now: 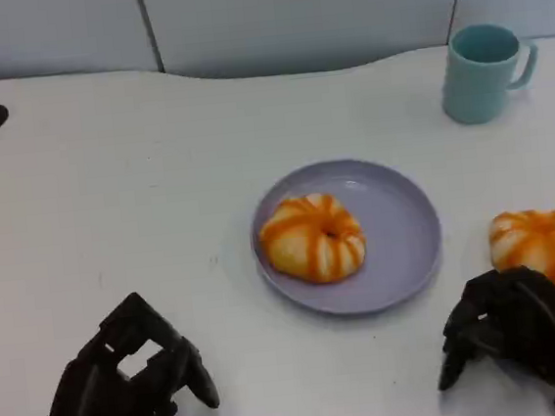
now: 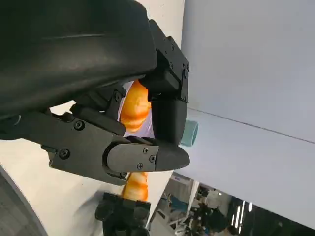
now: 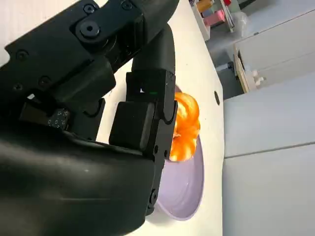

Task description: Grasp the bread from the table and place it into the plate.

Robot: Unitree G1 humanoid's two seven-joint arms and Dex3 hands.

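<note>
Head view shows a lilac plate [image 1: 399, 245] at mid-table with one orange-striped bread [image 1: 313, 237] lying in its left half, whole and unobstructed. A second bread [image 1: 545, 244] sits on the bare table just right of the plate, apart from its rim; its near edge is covered by the right hand [image 1: 519, 334], and its right side runs close to the picture's edge. That hand lies just in front of the bread with its fingers curled downward and nothing visible in them (whether a fingertip touches the bread cannot be told from here). The left hand [image 1: 127, 385] hovers at the lower left, well apart from the plate, fingers bent inward and holding nothing; its lower part is cut off by the frame. A teal mug [image 1: 482, 70] stands upright at the far right, handle to the right. From the left wrist, the black shell and fingers [image 2: 167, 118] block most of the scene, leaving only slivers of bread in the plate and of the second bread beyond, above the blurred right hand. From the right wrist, the hand's own shell hides half of the plated bread and much of the plate rim.
</note>
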